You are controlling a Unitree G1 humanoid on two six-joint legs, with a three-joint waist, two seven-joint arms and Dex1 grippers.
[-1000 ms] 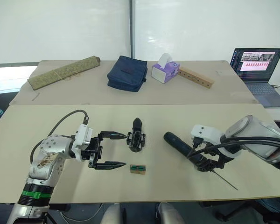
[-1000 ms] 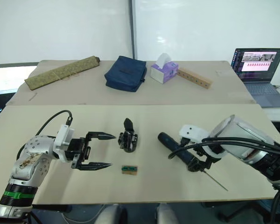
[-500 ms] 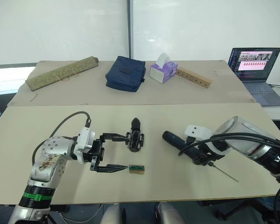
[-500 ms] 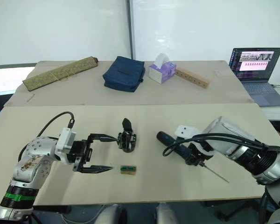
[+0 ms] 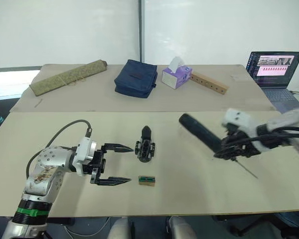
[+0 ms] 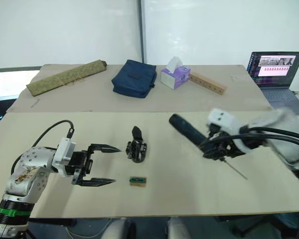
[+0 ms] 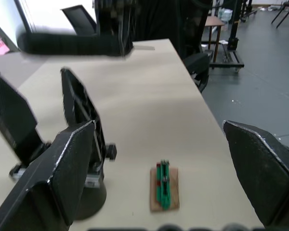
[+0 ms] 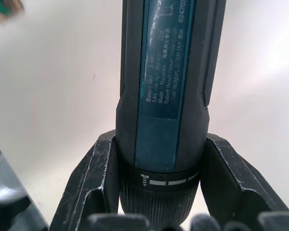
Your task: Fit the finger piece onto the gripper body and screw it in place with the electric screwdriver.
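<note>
Presently the electric screwdriver (image 5: 202, 133) is gripped in the closed jaws of the right gripper (image 5: 228, 152), lifted off the desk (image 5: 189, 189) and tilted, its rounded end pointing up toward the far left and its thin metal bit (image 5: 246, 168) slanting down to the near right. The gripper body (image 5: 145, 147) is seen standing on the desk near the middle, with a pointed black finger rising from it. The left gripper (image 5: 120, 164) is held just to its left with jaws wide apart, nothing between them. A small tan-and-green block (image 5: 147, 180) lies just in front of the gripper body. The finger piece cannot be picked out with certainty.
</note>
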